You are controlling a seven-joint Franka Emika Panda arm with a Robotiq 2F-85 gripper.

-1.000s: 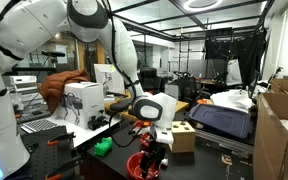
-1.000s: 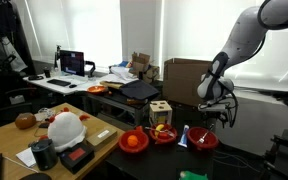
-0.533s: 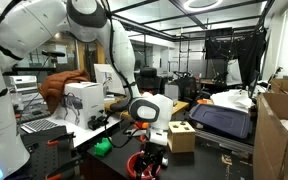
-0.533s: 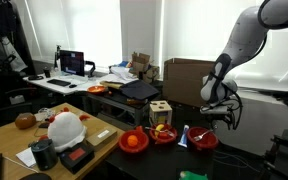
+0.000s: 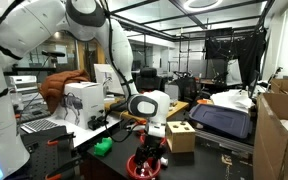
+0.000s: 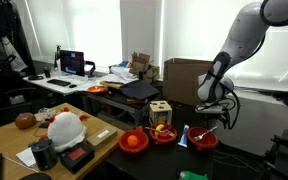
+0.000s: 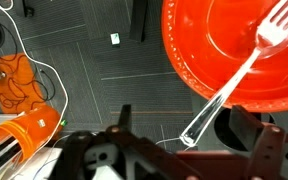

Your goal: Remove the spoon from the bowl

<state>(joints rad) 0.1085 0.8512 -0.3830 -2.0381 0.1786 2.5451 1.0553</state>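
**Gripper lining up on the spoon handle**

The arm (image 6: pixel 236 45) is shifting only slightly from a second ago, hovering over the end corner of the bench (image 6: pixel 169 150). The bowl (image 6: pixel 202 141) is sitting there unmoved. The gripper (image 7: pixel 184 136) is hanging with its fingers apart, straddling the handle tip. The spoon (image 7: pixel 229 90) is lying with its pronged-looking head inside the bowl and its handle over the rim, so nothing is lifted yet.

We are seeing a wide, round, bright red plastic bowl (image 7: pixel 214 45) at the far right, with a clear, colourless plastic utensil (image 7: pixel 227 88) glinting white across it. The dark grey floor (image 7: pixel 84 60) is showing a grid of paler seams. An orange plastic object (image 7: pixel 24 135) is glowing near left.
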